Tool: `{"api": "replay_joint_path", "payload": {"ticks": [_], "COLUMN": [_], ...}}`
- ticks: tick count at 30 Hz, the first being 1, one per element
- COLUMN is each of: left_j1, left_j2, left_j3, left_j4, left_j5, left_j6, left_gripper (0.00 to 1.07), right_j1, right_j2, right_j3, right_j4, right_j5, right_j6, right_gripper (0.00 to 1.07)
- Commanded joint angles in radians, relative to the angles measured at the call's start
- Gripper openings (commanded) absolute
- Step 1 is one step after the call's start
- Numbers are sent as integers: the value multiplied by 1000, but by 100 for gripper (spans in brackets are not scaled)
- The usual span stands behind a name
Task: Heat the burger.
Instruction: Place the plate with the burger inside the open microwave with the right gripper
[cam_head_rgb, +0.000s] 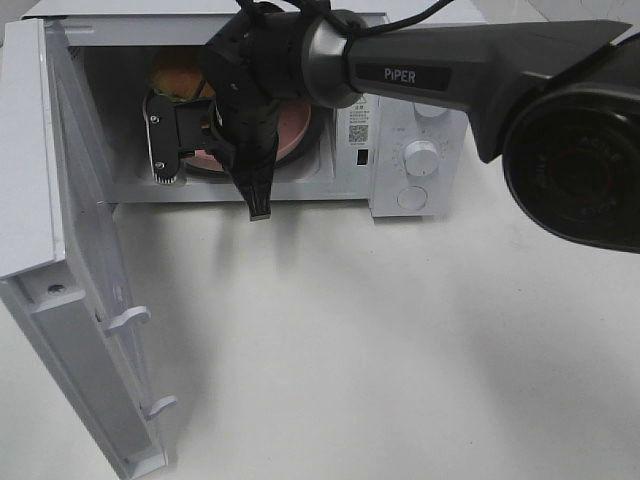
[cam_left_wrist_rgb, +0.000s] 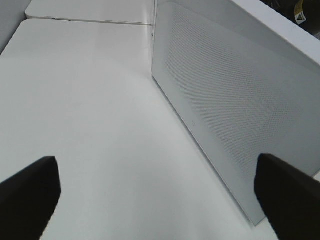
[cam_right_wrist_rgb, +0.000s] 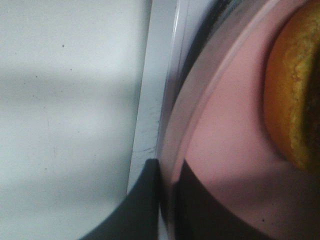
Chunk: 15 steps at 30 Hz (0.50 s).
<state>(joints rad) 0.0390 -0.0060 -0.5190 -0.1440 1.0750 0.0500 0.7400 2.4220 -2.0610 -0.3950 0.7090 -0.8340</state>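
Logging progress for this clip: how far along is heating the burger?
Done: door open, burger on its pink plate inside the microwave. In hand: right gripper shut on the plate rim; left gripper open beside the door. To do: release, shut door, set dial.

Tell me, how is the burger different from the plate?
The burger is golden-brown; the plate is pink. The burger bulges up; the plate is flat. The right tool pinches the plate's rim, not the burger. Both sit inside the open microwave.
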Motion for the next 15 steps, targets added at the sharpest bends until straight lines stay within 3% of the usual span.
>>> {"api": "replay_joint_path", "payload": {"ticks": [1,10,15], "left_j1": [-3,-3,-3], "left_j2": [-15,-15,-15], "left_j3": [1,1,1], "left_j4": [-3,-3,-3], "left_j5": [-5,-5,-5], "left_j6": [-2,-2,-2], "left_gripper": [98,98,98], "right_j1": [-4,-7,-7], "right_j2": [1,16,29], "right_j3": [-31,-31,-31], "right_j4": [-20,-3,-4], "right_j5": [-60,-108,-118], "right_j6": [12,14,53], "right_gripper": [0,2,11]}}
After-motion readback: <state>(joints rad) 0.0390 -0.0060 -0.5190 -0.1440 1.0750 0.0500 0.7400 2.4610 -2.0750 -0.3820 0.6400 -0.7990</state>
